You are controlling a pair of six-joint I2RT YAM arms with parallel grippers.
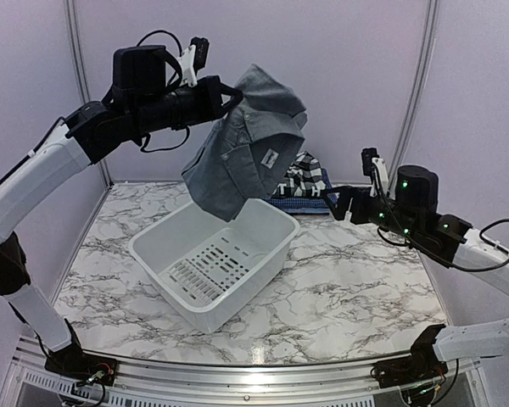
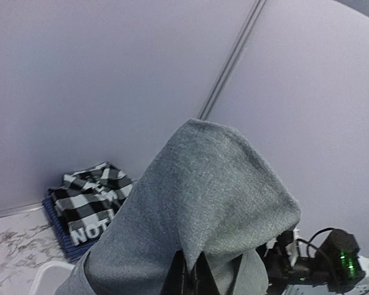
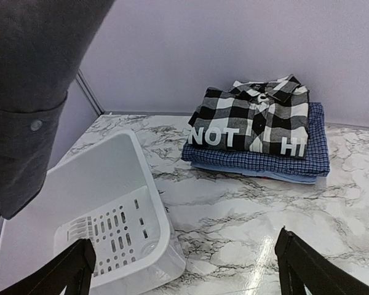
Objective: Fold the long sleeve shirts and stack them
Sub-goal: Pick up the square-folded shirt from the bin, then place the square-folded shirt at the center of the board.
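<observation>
Pickup step: left claw (image 1: 235, 95) is gripping the grey shirt (image 1: 246, 148) aloft over the tub (image 1: 237, 298); right claw (image 3: 184, 236) is hovering wide open, empty, probably needing to catch its hem.

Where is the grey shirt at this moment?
In the top view the grey shirt hangs in mid-air near the centre, pinched by the left gripper, above the white tub.

Left fingers (image 2: 177, 279) pinched shut — right fingers (image 3: 58, 273) spread.
</observation>
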